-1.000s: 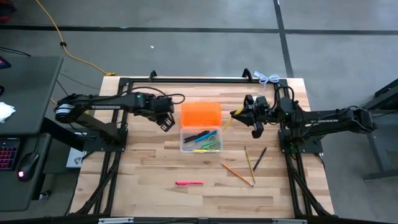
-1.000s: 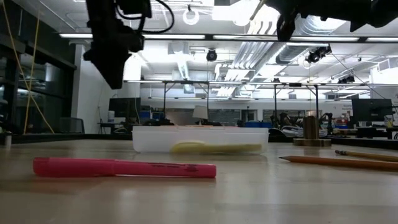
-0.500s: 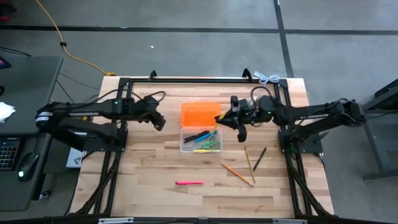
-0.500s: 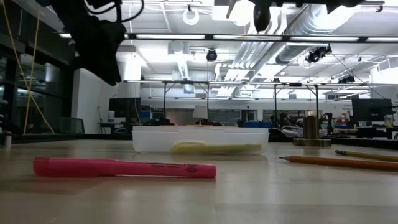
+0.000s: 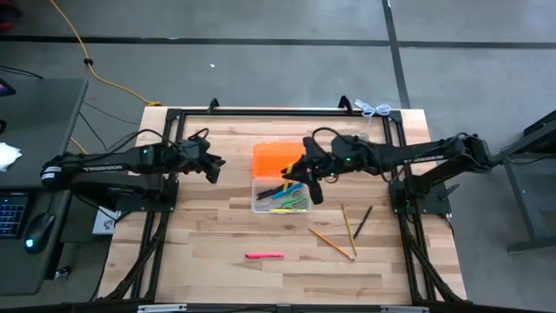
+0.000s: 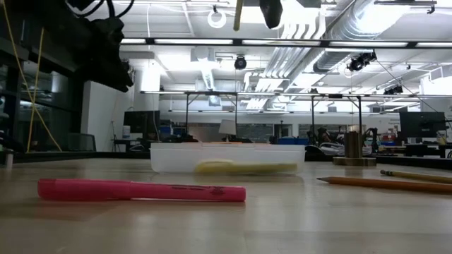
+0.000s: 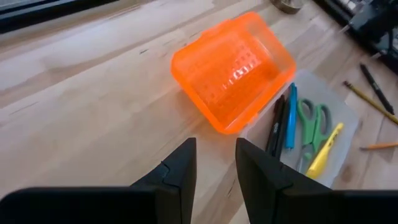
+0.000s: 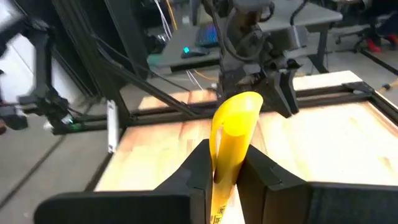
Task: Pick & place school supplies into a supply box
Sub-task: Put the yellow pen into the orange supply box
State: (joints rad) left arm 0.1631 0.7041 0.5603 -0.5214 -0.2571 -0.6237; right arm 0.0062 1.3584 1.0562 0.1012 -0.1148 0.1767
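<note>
The supply box lies open at mid-table: its orange lid (image 5: 280,159) on the far side, its clear tray (image 5: 281,196) on the near side. In the tray are dark and blue pens, green scissors (image 7: 313,118) and a yellow marker. My right gripper (image 5: 304,171) hangs over the box's right part, shut on another yellow marker (image 8: 235,127). My left gripper (image 5: 211,163) waits left of the lid with its fingers a little apart (image 7: 215,165) and nothing between them. A pink highlighter (image 5: 264,256) lies flat near the table's near edge. My right gripper pinches the yellow marker between its two fingers (image 8: 198,167), across its barrel (image 8: 225,167). The rounded end (image 8: 239,106) sticks out past the fingertips. The marker is lifted clear, high above the tray, and stands nearly upright in the low view (image 6: 238,13).
Right of the box lie two wooden pencils (image 5: 331,243) (image 5: 347,228) and a black pen (image 5: 363,222) flat on the table. A metal bell-shaped thing (image 6: 351,148) stands at the far right. The left third of the table holds nothing but the arm.
My right gripper has carried the yellow marker toward the table's left, from beside the box's right end to above the box. My left gripper has turned almost in place, left of the orange lid.
</note>
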